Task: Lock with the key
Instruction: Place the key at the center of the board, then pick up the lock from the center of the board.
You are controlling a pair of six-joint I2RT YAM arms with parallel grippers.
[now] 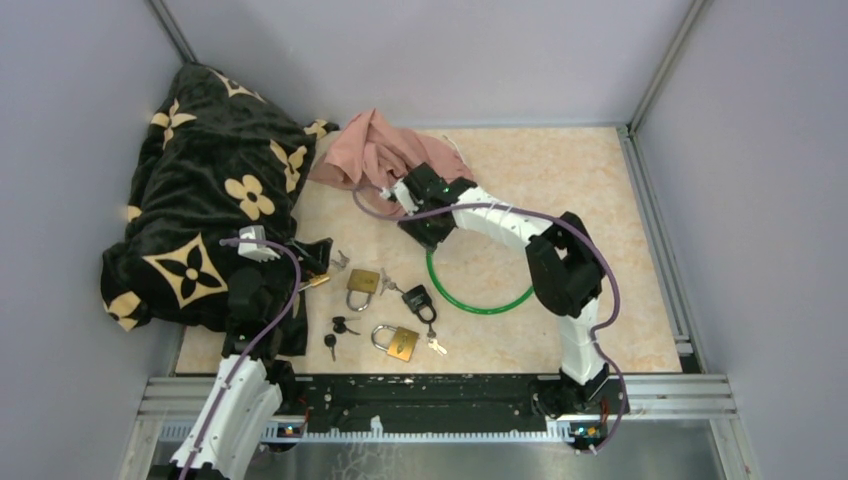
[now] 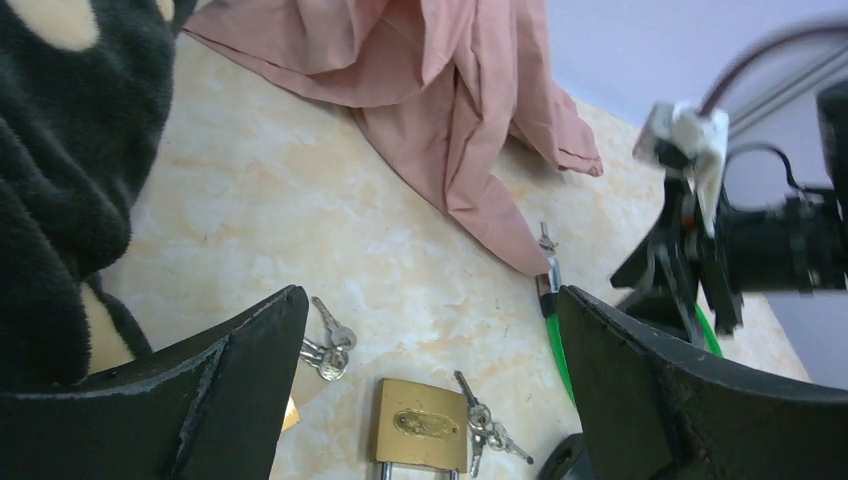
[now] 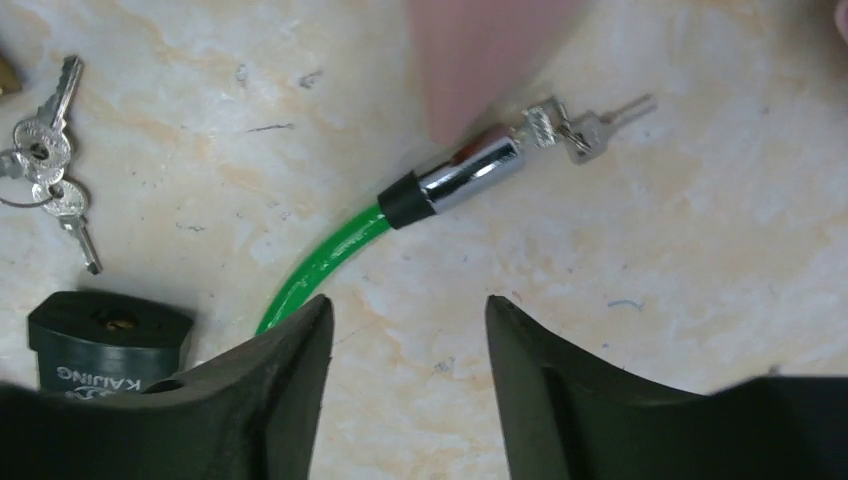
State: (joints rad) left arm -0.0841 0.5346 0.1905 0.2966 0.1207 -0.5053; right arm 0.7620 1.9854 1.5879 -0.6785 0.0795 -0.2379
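Observation:
A green cable lock point(image 1: 480, 300) lies in a loop mid-table. Its chrome barrel end point(image 3: 470, 170) has a key point(image 3: 590, 125) in it, partly under the pink cloth point(image 3: 480, 50). My right gripper point(image 3: 408, 305) is open and empty, hovering just above and short of the barrel; it also shows in the top view point(image 1: 428, 232). My left gripper point(image 2: 430, 295) is open and empty above a brass padlock point(image 2: 422, 425), with key bunches on its left point(image 2: 325, 350) and right point(image 2: 480, 420). The left gripper sits by the dark blanket in the top view point(image 1: 315, 262).
A black padlock point(image 3: 105, 335) and a key bunch point(image 3: 45, 165) lie left of the cable. A second brass padlock point(image 1: 400, 342) and loose keys point(image 1: 338, 328) lie near the front edge. The dark patterned blanket point(image 1: 210, 190) fills the left side.

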